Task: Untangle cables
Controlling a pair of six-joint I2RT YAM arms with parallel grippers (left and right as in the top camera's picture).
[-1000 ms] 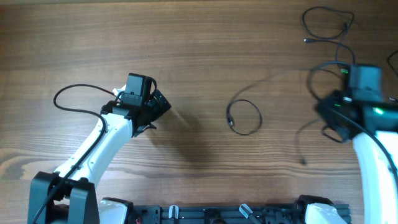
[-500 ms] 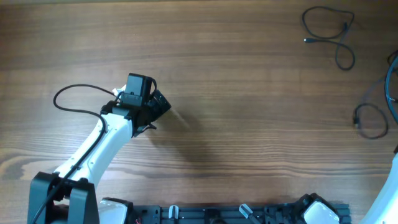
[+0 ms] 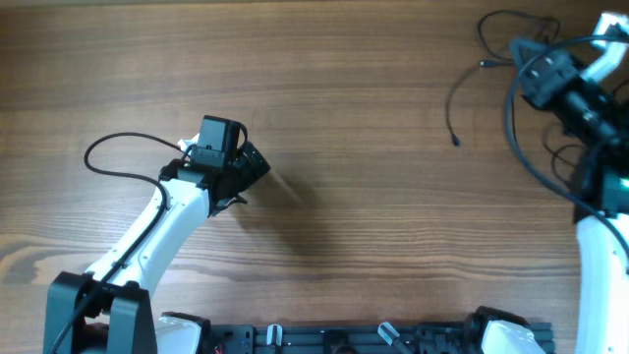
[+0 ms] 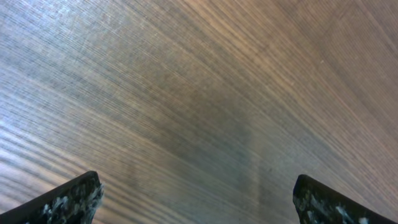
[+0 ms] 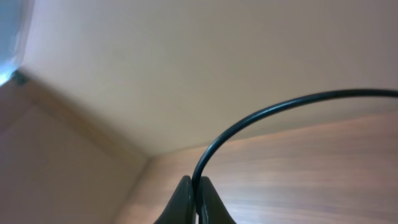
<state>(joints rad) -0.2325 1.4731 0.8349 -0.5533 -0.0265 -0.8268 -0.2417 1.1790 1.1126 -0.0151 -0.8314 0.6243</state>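
Table (image 3: 373,118) wood, matt, grained; cable (image 5: 311,98) smooth, glossy black.

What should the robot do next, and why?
Probably carry the cable, pinched in the shut right gripper, toward the bare middle of the table and lower it; it hangs close to another cable, so setting it apart should keep them separate.

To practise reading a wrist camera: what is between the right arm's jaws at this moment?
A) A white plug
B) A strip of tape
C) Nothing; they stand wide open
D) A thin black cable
D: in the right wrist view the right arm's jaws are pressed together on a thin black cable, which rises from between them and arcs off to the right.
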